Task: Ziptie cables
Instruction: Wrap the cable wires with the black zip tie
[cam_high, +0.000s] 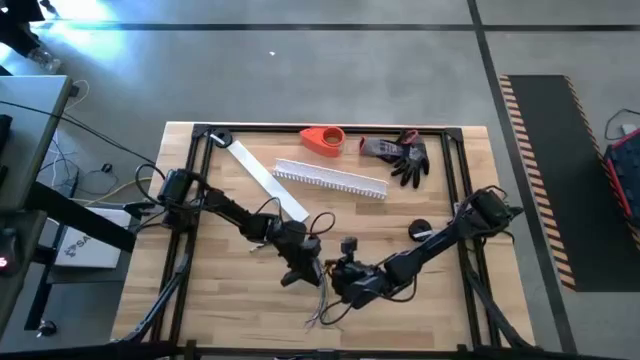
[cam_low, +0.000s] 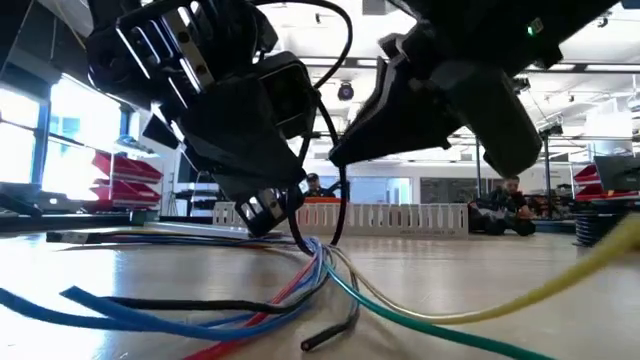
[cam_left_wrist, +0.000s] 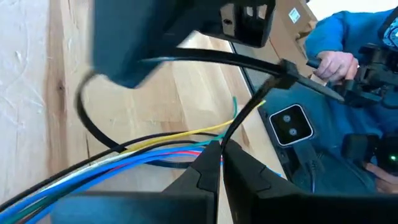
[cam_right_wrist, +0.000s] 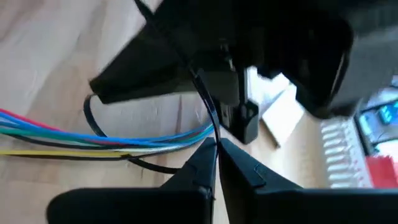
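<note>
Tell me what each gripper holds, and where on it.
Both grip the black zip tie looped around the cables: the left gripper near the bundle, the right gripper on its strap.

My grippers: two, left (cam_high: 300, 268) and right (cam_high: 345, 272)
Thin coloured flexible cables (cam_low: 300, 285): one bundle
Black plastic zip tie (cam_left_wrist: 186, 57): one
White comb-toothed plastic channel (cam_high: 330, 178): one
Dark work gloves (cam_high: 400, 153): two
</note>
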